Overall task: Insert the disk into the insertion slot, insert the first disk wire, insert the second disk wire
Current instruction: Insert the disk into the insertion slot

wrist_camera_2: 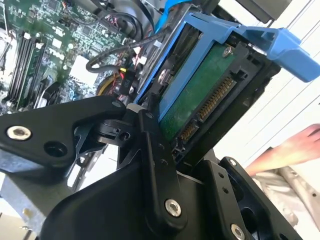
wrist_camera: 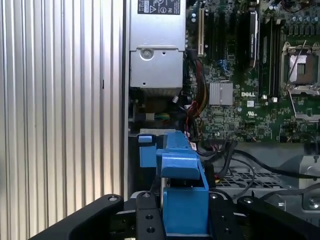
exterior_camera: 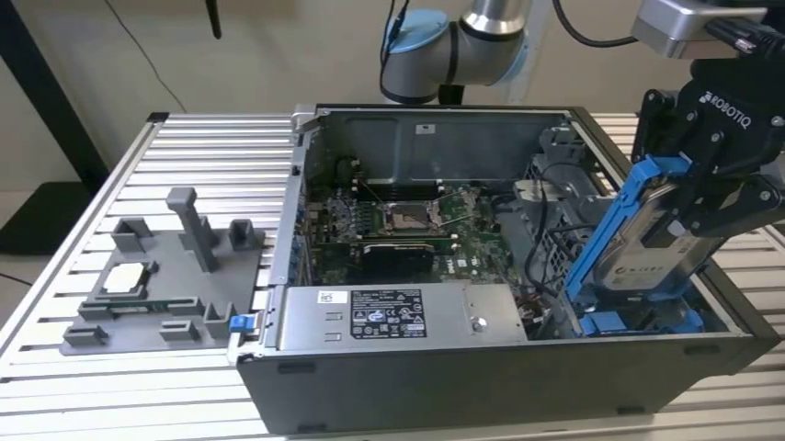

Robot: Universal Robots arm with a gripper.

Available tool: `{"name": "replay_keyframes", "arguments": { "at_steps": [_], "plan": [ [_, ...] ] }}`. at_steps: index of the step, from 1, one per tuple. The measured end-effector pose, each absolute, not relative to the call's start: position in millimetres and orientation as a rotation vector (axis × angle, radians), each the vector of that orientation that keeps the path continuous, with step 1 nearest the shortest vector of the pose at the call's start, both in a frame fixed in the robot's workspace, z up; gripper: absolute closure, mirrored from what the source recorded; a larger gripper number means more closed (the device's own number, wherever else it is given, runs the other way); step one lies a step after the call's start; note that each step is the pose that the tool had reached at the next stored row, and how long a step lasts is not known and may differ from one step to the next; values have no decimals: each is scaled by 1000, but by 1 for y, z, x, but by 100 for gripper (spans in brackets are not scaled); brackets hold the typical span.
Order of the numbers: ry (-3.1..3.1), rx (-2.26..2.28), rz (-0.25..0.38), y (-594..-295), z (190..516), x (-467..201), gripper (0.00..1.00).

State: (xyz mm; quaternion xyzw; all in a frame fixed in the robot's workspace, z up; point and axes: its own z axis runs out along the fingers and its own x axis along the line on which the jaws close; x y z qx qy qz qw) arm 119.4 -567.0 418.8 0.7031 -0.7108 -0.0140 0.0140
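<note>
Blue-framed silver-grey disk (exterior_camera: 638,266), clamped in the black claw (exterior_camera: 682,213), we find steeply tilted, lower end at the blue insertion slot (exterior_camera: 628,322), the exterior view's right.

I see the table (exterior_camera: 184,156), a ribbed aluminium top, carrying an open dark computer case (exterior_camera: 491,386). On the case floor lies a green motherboard (exterior_camera: 405,230) with a black CPU socket (exterior_camera: 406,217) near its middle. In the first wrist view a small silver heat sink (wrist_camera: 220,93) sits on the board. A silver power-supply box (exterior_camera: 392,317) with a white label lies along the case wall nearest the exterior view. Beside it, in the first wrist view, runs a bundle of red, yellow and black wires (wrist_camera: 195,100). To the exterior view's left of the case sits a grey fixture (exterior_camera: 160,312). It holds a square processor chip (exterior_camera: 127,278) and an upright post (exterior_camera: 190,225).
</note>
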Motion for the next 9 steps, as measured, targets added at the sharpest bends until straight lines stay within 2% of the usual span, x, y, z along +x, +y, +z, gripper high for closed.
{"name": "replay_keyframes", "arguments": {
  "at_steps": [9],
  "plan": [
    [-2213,2190,-44,-567,411,125,100]
  ]
}}
